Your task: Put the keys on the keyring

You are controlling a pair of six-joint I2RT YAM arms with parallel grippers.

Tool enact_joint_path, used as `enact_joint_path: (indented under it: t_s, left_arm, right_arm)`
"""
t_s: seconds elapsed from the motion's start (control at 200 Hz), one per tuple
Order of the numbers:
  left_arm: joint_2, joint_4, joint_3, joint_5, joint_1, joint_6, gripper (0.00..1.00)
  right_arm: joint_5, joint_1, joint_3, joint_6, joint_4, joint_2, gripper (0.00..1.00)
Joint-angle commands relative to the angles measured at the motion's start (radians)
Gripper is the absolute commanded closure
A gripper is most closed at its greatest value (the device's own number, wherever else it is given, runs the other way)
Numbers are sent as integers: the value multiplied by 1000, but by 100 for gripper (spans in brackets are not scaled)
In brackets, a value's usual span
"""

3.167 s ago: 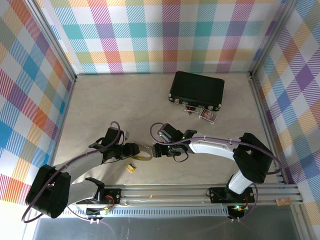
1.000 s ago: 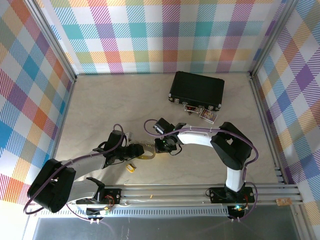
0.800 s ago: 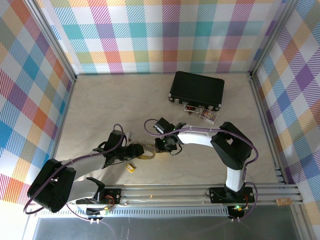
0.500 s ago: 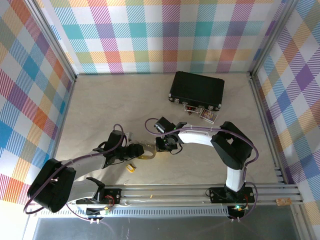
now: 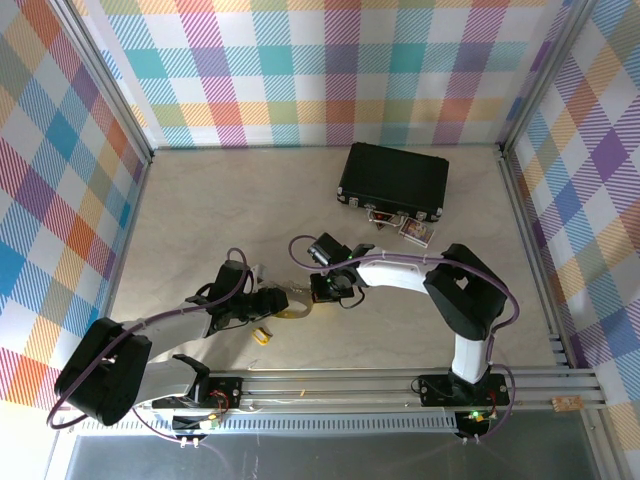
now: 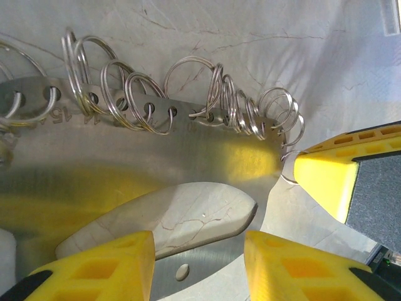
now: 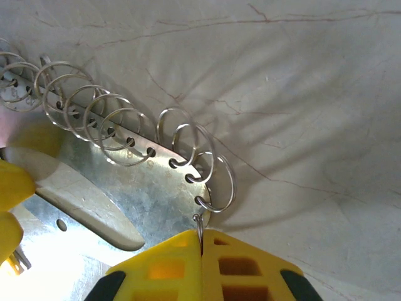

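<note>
Looking down from the top: left gripper and right gripper are facing each other across the keyring, which is lying at the table's near middle. A yellow piece is lying apart at its 7 o'clock.

Left wrist: fingers are standing moderately apart, with the keyring's flat band running between them; cannot tell whether they are gripping it. Split rings are sitting in holes along its 12 o'clock edge.

Right wrist: fingers are sitting pressed together at 6 o'clock, pinching the end ring that is hanging from the keyring's tip.
</note>
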Motion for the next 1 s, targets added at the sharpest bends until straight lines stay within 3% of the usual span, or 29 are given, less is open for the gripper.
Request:
enact_joint_path:
  t_s: [0.0, 0.305, 0.605, 0.775, 0.995]
  left_arm:
    - [-43, -9, 4, 32, -9, -3, 57]
    - [-311, -80, 63, 66, -13, 53, 58]
    - [-570, -98, 120, 126, -22, 85, 58]
    - [-657, 37, 97, 183, -31, 26, 57]
    - [-690, 216, 111, 268, -69, -53, 57]
  right_arm:
    - [15, -4, -4, -51, 3, -62, 100]
    - [54, 29, -124, -258, 123, -288, 100]
    - [-91, 38, -234, -491, 248, -588, 100]
    - [-226, 37, -238, -547, 298, -692, 100]
    - [-297, 38, -287, -512, 469, -804, 100]
